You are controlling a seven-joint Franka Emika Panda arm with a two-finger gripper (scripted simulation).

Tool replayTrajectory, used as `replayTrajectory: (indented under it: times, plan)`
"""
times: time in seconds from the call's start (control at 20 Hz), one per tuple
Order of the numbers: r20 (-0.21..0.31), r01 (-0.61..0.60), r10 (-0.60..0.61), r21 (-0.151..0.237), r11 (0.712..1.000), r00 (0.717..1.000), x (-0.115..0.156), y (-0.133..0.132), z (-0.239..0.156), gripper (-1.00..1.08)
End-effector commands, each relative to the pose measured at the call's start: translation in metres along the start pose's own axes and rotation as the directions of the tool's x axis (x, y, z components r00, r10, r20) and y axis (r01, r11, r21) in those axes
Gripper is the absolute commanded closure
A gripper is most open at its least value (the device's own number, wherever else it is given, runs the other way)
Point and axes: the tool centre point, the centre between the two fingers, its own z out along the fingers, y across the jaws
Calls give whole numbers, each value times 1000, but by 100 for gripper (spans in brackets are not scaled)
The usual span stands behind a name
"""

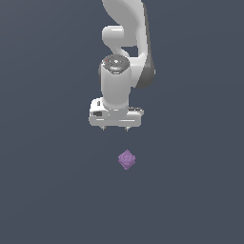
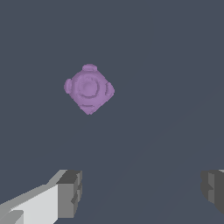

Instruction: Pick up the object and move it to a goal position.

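Observation:
The object [image 1: 127,159] is a small light-purple lumpy rounded-diamond item lying on the dark grey floor, near the middle of the exterior view. It also shows in the wrist view [image 2: 89,89]. My white gripper [image 1: 116,128] hangs above the floor, behind the object and slightly toward the exterior view's left. Its jaws are wide apart and hold nothing. In the wrist view the two fingertips [image 2: 70,192] stand far apart, with the object beyond them and outside the gap.
The white arm [image 1: 125,43] rises from the gripper toward the top of the exterior view. The dark grey floor [image 1: 47,190] is plain all around.

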Motion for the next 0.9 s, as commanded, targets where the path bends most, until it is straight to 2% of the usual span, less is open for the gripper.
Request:
replayTrajectory:
  times: [0.0,0.45,0.85]
  plan:
    - [0,0,0,0,1000,1000,0,0,0,-92]
    - [4,56,-57,16,998,998,-3,-23,0,-92]
    - [4,72,-72,16,997,997,-1,-24,2,-92]
